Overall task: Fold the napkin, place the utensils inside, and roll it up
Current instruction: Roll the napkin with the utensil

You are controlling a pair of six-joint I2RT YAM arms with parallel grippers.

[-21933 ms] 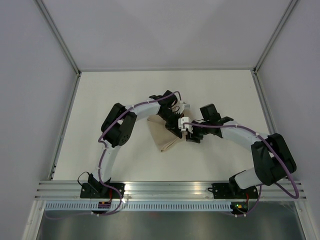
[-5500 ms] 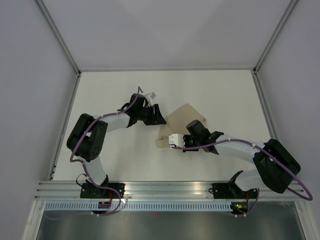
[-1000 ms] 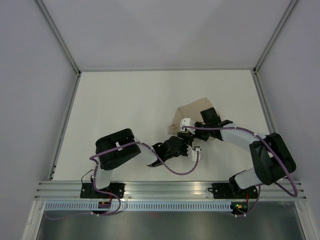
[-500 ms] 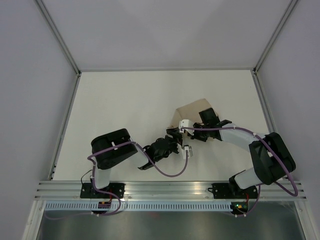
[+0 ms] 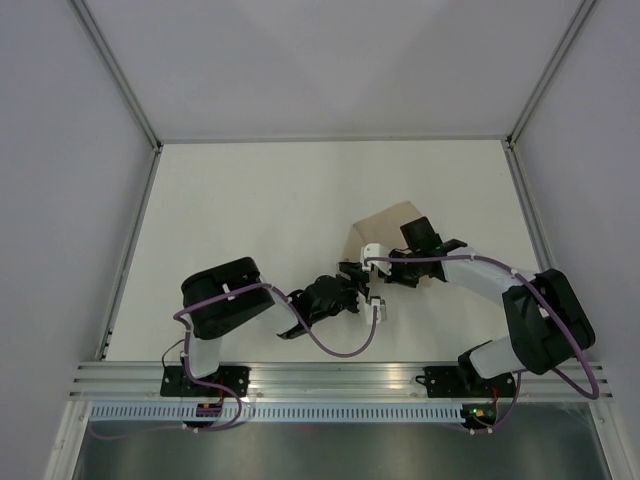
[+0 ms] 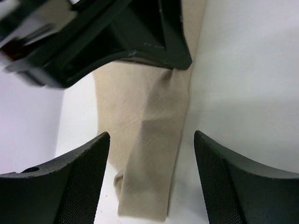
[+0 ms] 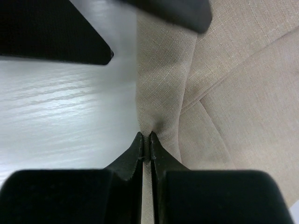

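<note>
Could drag the napkin, lying right of mid-table, out of its fold, or slip off the thin edge clamped in the right gripper, with the left gripper, jaws wide apart, framing the same strip and liable to snag it.

No legible text or labels, seemingly.

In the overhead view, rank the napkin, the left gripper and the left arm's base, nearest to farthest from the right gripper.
1. napkin, pinched in the right gripper.
2. left gripper, just on its near side.
3. left arm's base, near-left edge.
</note>
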